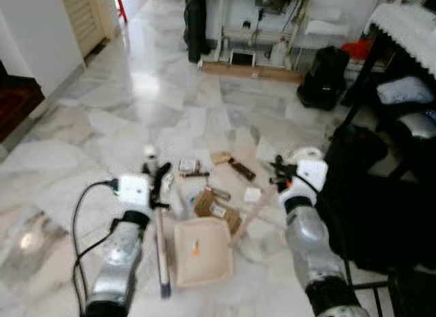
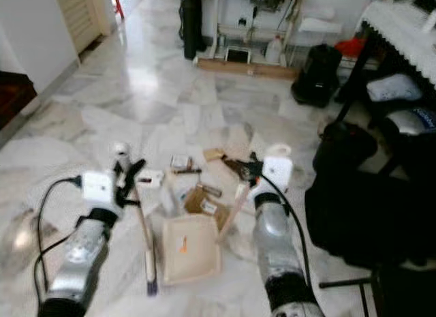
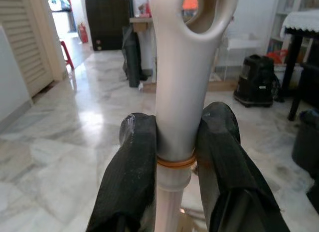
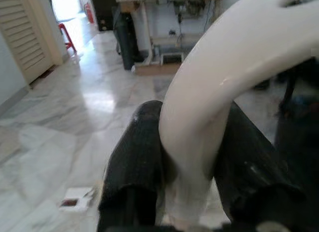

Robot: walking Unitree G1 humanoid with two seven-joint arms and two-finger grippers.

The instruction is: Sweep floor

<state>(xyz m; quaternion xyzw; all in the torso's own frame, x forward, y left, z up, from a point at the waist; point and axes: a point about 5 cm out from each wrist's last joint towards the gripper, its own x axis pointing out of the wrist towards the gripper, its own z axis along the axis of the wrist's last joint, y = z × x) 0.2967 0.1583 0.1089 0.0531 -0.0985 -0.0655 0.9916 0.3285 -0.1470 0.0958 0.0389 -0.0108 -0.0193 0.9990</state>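
We stand over a white marble floor (image 1: 136,119) with a scatter of litter in front of us. Our left gripper (image 1: 161,187) has its jaws pinched on the pale handle of a broom (image 1: 161,245); in the left wrist view the two black fingers (image 3: 132,172) press against either side of the handle (image 3: 182,92), just above an orange band, and the handle ends in a loop with a hole. The broom's stick runs from the gripper back toward us along the floor side of the dustpan.

Our right gripper (image 1: 281,172) has its jaws clamped on the cream handle of the dustpan (image 1: 202,252). In the right wrist view the curved handle (image 4: 219,87) sits squeezed between the black fingers (image 4: 134,162). The long handle slants down from the gripper to the pan, which lies on the floor between our two arms, its open side facing the broom. A small orange mark shows inside the pan.

Just beyond the pan lie cardboard scraps (image 1: 216,206), small boxes (image 1: 189,166), a dark flat piece (image 1: 242,170) and a small white square (image 1: 253,194). A black bag (image 1: 324,77) sits farther off near white shelving, and a dark heap (image 1: 381,208) lies at our right.
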